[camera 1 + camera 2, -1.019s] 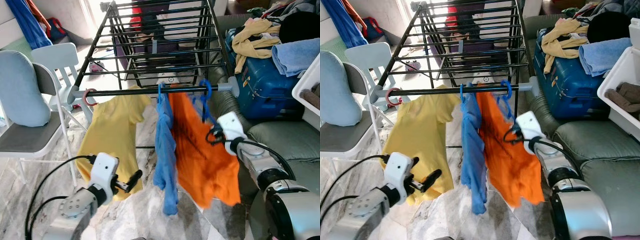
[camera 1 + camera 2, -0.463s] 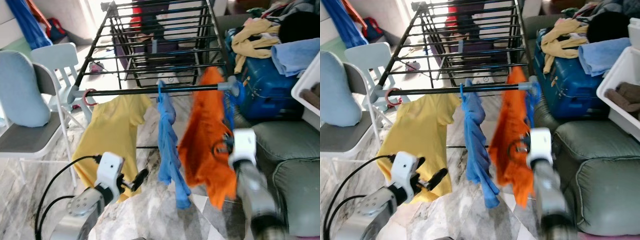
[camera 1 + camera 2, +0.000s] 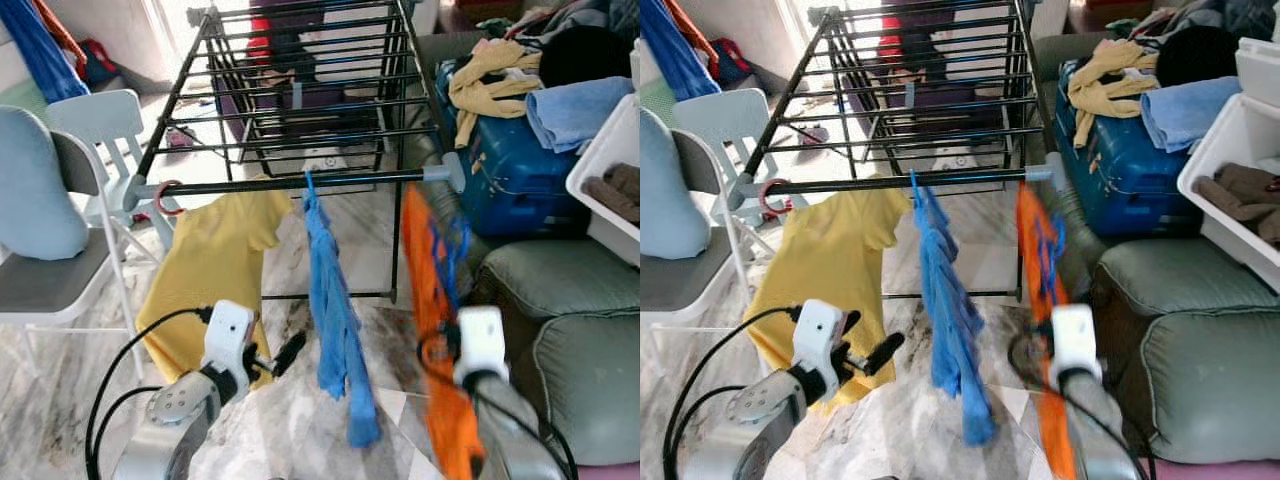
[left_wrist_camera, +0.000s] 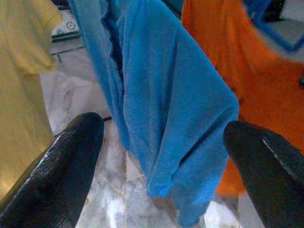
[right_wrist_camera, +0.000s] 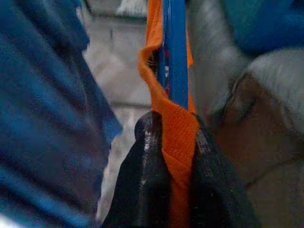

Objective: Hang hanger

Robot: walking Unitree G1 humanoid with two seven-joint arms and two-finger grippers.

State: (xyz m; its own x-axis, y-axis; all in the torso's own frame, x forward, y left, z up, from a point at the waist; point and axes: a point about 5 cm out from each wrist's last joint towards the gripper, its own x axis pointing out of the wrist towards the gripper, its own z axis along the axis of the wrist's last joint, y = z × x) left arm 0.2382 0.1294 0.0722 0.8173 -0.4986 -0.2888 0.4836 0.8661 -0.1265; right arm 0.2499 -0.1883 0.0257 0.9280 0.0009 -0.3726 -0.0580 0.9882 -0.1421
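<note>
A black drying rack stands ahead, its front rail [image 3: 360, 179] running across at chest height. On the rail hang a yellow shirt [image 3: 210, 260] on a red hanger [image 3: 163, 197] and a blue shirt [image 3: 330, 300]. My right gripper [image 3: 432, 352] is low at the right, shut on an orange shirt [image 5: 179, 128] and its blue hanger [image 5: 174, 52]. That orange shirt [image 3: 430, 270] hangs edge-on, below and off the rail's right end. My left gripper [image 3: 288, 353] is open, low in front of the yellow shirt, with the blue shirt [image 4: 161, 95] beyond its fingers.
A white folding chair [image 3: 60, 290] with a blue cushion [image 3: 35, 185] stands at the left. On the right are a blue suitcase [image 3: 520, 180] piled with clothes, a white bin [image 3: 610, 190] and a grey-green sofa [image 3: 580, 330]. Marble floor lies under the rack.
The orange shirt's hanger slid right along the rail and came off its end; it is now lower, carried down by my right gripper. The left gripper barely moved.
</note>
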